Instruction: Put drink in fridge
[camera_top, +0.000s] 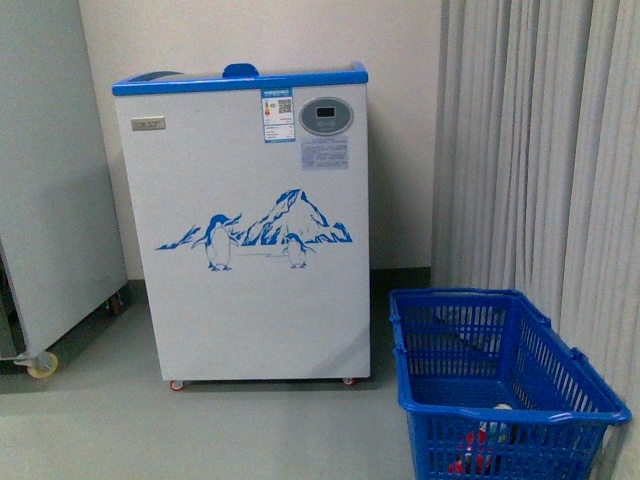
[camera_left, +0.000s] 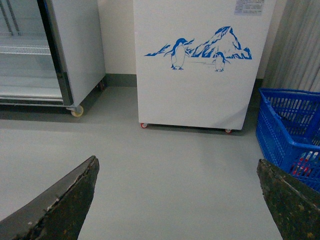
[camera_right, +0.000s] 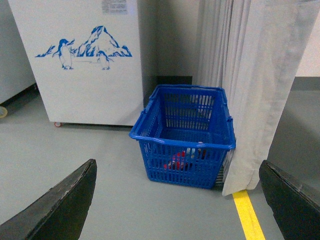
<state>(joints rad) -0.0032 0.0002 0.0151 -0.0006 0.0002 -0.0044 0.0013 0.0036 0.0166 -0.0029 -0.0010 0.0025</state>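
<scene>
Between the dark, worn fingers of the left gripper: nothing. Jaws spread wide, no hold on anything, bare grey floor beyond. Between the black fingers of the right gripper: likewise nothing. Jaws fully apart, set for a grasp rather than a carry.

Ahead of the right gripper, near: one blue plastic mesh shopping basket, open-topped, standing on the floor. Inside it, low against the bottom: the drink, a plastic bottle seen only as red and a pale patch through the mesh; label detail too small to tell. It lies there as stock awaiting pickup, judged this arm's job, reached down through the open top.

Just beside the basket, on the side away from the left gripper: pale pleated fabric curtain, hanging to the floor, with a yellow floor stripe near its hem.

Ahead of the left gripper, well apart: the fridge, a white chest freezer with blue penguin-and-mountain picture, on small castors. Whether its lid is open cannot be told. Task judged not yet begun.

Further off to that gripper's side: grey glass-fronted display cabinet on castors.
</scene>
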